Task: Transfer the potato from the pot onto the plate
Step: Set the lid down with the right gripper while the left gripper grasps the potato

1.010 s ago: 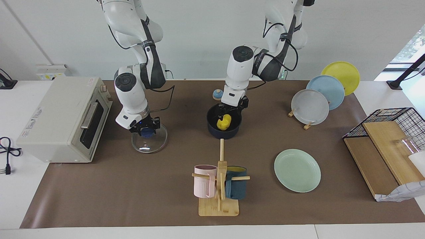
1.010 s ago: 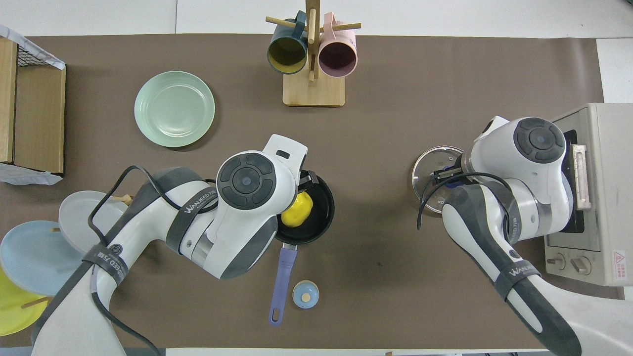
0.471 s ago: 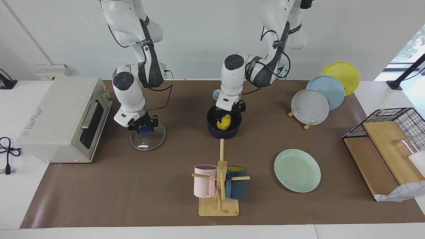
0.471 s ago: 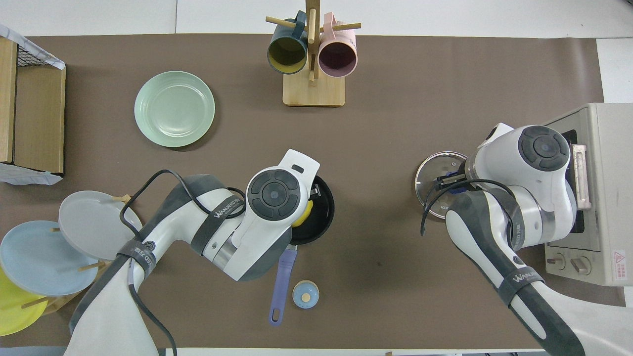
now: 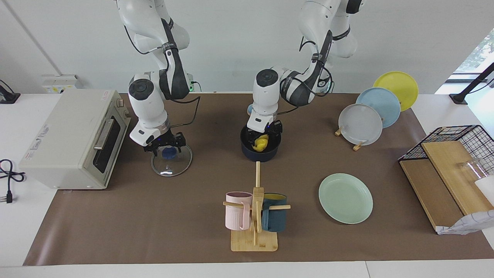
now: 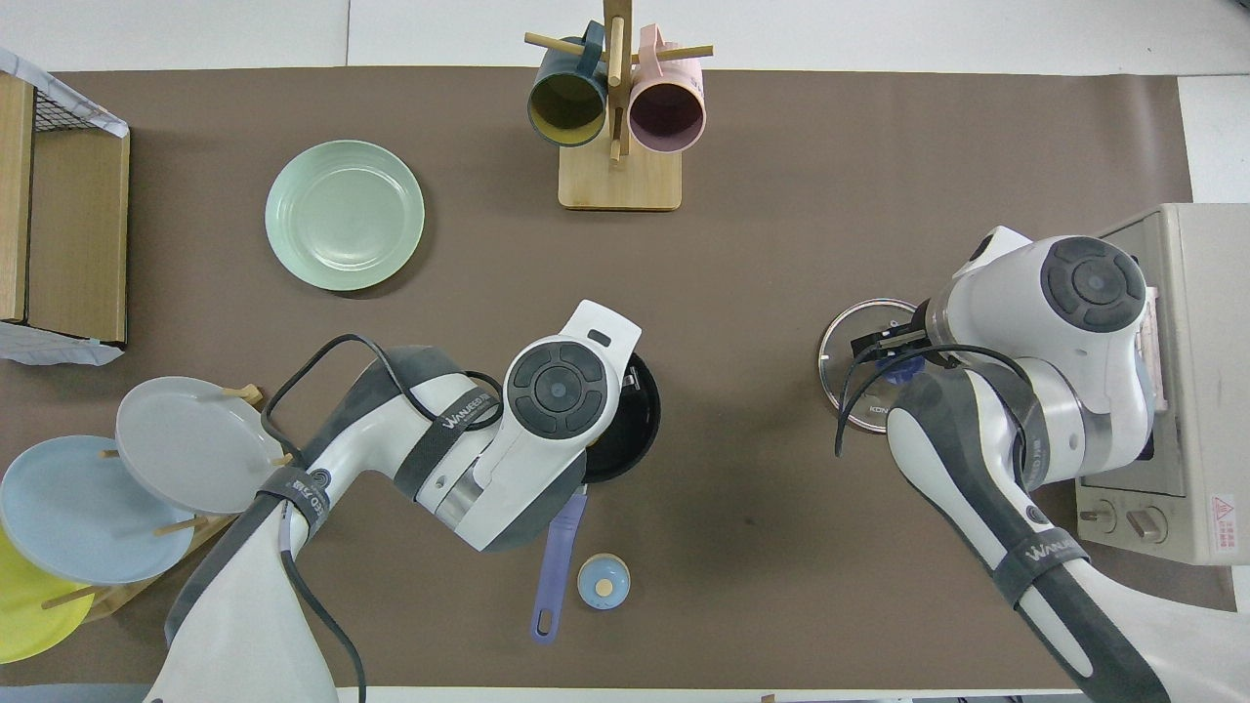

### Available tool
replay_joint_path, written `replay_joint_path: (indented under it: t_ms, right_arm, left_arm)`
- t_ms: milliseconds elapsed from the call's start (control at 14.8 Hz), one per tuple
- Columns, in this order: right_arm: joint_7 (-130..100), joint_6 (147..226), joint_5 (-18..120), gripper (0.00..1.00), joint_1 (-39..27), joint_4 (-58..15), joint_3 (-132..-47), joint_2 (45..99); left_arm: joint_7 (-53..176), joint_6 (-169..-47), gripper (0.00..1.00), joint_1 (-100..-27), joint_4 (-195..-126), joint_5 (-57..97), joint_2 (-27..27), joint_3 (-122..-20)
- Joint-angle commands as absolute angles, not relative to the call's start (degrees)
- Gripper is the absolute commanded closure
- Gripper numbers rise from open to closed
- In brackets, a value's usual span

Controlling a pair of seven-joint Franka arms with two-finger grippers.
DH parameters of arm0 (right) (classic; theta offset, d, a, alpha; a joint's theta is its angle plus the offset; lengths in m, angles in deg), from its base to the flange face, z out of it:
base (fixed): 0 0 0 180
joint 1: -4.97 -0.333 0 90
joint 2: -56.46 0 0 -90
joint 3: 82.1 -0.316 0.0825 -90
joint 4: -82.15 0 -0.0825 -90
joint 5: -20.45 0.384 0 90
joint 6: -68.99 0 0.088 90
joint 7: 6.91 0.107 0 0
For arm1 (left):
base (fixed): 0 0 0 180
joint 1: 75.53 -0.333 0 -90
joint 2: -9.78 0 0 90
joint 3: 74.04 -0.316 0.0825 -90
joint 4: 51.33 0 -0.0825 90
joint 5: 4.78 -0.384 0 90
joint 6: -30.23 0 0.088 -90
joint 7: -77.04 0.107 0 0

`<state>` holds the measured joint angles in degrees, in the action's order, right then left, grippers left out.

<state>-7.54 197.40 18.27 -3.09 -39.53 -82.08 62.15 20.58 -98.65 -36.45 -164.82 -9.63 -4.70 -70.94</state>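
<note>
Right gripper (image 5: 166, 145) is held just over the glass lid (image 5: 171, 162), fingers apart. Left gripper (image 5: 263, 137) is lowered into the pot (image 5: 260, 148), fingers set around the potato (image 5: 261, 143); grip cannot be told. Plate (image 5: 345, 198) lies well apart, farther from the robots.

I am seeing the potato (image 5: 261, 143) lying in the pot (image 5: 261, 153); the plate (image 5: 345, 198) is sitting farther from the robots.

One camera is looking from high across the table toward both robots, taking in the whole brown mat (image 5: 154, 216). The other is looking steeply down from above the robots' end. Both are sharing the mug rack (image 5: 254, 220) (image 6: 617, 117), mint-green plate (image 5: 345, 198) (image 6: 345, 216) and toaster oven (image 5: 73, 139) (image 6: 1187, 391), half a turn apart.
</note>
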Motion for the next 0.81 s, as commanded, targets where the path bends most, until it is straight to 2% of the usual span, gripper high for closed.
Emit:
replay_joint_path:
  t_ms: [0,404,606,741]
  right_arm:
    - [-8.7,189.3,18.3,0.00,-2.2,-32.2,-82.7,62.0]
    - [-6.4,170.4,18.4,0.00,-2.3,-18.5,-82.7,61.2]
    - [-5.9,163.8,18.6,0.00,-2.3,-12.9,-82.8,61.0]
    - [-5.6,161.2,18.7,0.00,-2.2,-11.7,-82.8,59.5]
  left_arm:
    - [19.3,-100.5,0.00,-35.5,-165.4,-11.3,-5.4,-71.8]
    - [19.2,-101.8,0.00,-35.5,-165.4,-11.3,-6.3,-71.8]
    - [19.3,-101.9,0.00,-35.5,-165.4,-11.3,-6.3,-71.8]
    - [19.3,-101.9,0.00,-35.5,-165.4,-11.3,-6.3,-71.8]
